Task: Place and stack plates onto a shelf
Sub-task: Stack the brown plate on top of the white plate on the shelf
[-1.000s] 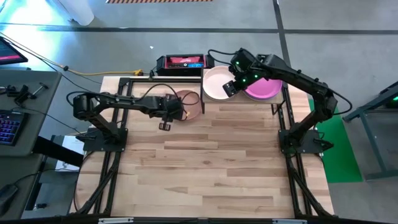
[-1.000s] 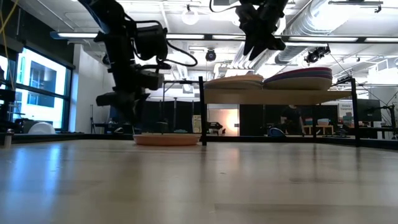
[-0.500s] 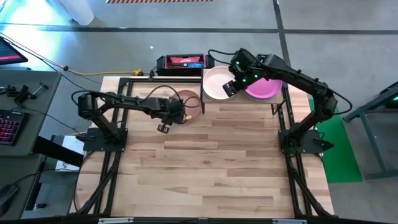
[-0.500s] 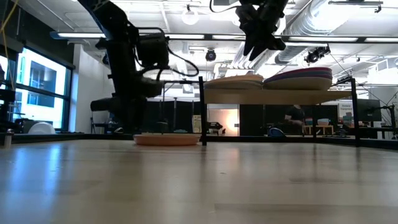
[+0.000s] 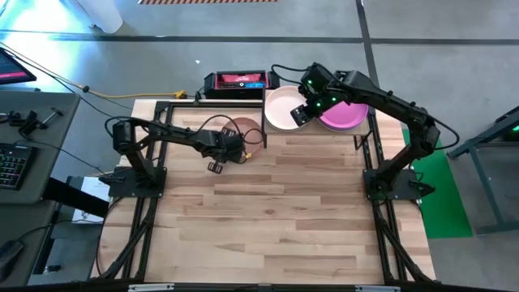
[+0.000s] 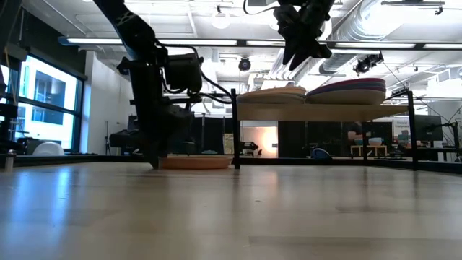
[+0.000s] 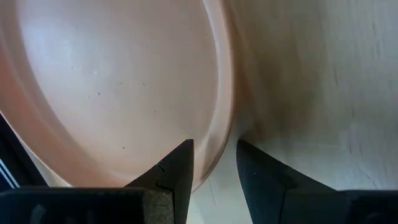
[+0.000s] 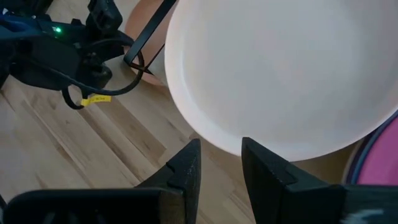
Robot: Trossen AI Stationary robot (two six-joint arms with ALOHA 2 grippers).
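Left pincer [image 7: 214, 163], slightly open, straddles the round terracotta plate's [image 7: 112, 87] rim near the tabletop's [image 5: 284, 203] far edge.

The left claw [image 7: 214, 163] straddles the rim of the terracotta plate [image 7: 118, 87], parted, on the wooden counter [image 7: 323, 93].

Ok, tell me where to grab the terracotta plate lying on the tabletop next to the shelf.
Pinch the round terracotta plate at its raised rim: it lies flat on the wooden tabletop, so only the edge offers a hold. Come low from its open left side, where the left hand already straddles the rim, fingers open.
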